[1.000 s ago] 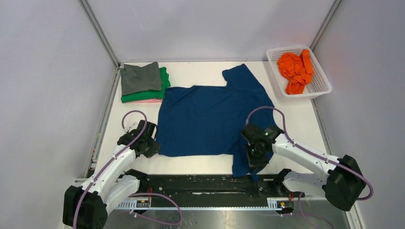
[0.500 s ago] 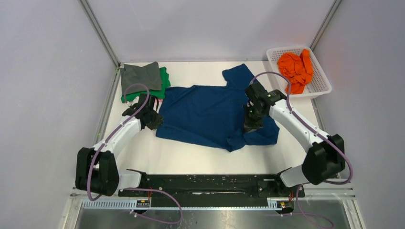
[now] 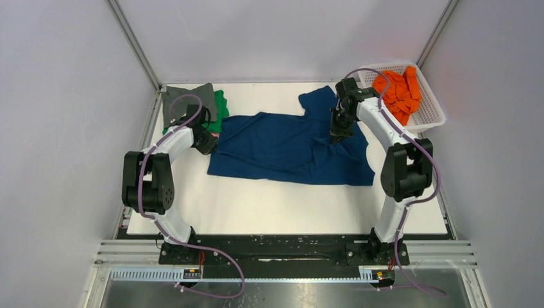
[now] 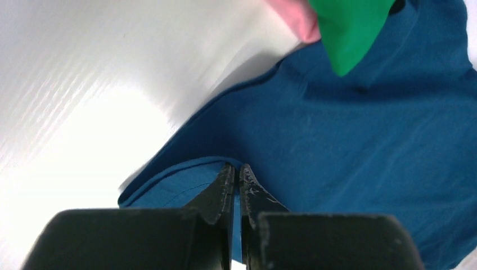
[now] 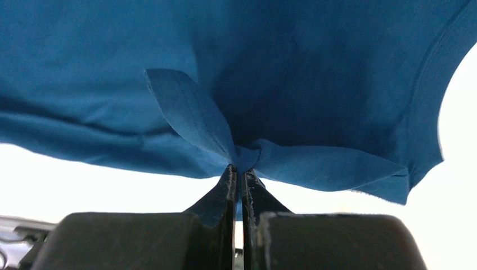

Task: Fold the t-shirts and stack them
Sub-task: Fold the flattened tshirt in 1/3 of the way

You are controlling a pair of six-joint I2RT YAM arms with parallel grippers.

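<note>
The dark blue t-shirt (image 3: 289, 151) lies in the middle of the table, its near half folded over toward the back. My left gripper (image 3: 210, 142) is shut on the shirt's left hem corner (image 4: 185, 183), next to the stack. My right gripper (image 3: 336, 135) is shut on a pinched bit of the blue cloth (image 5: 247, 154) near the right sleeve. A stack of folded shirts sits at the back left: grey (image 3: 183, 102) on top, green (image 3: 221, 106) beneath, pink (image 4: 292, 17) at the bottom. An orange shirt (image 3: 398, 93) lies crumpled in the basket.
The white mesh basket (image 3: 431, 119) stands at the back right corner. Metal frame posts and grey walls close in the table on the left, back and right. Both arms stretch far out from their bases at the near edge.
Both grippers have carried the blue shirt's near edge from the front of the table toward the back, folding the shirt in half. The arms are now stretched far out.
</note>
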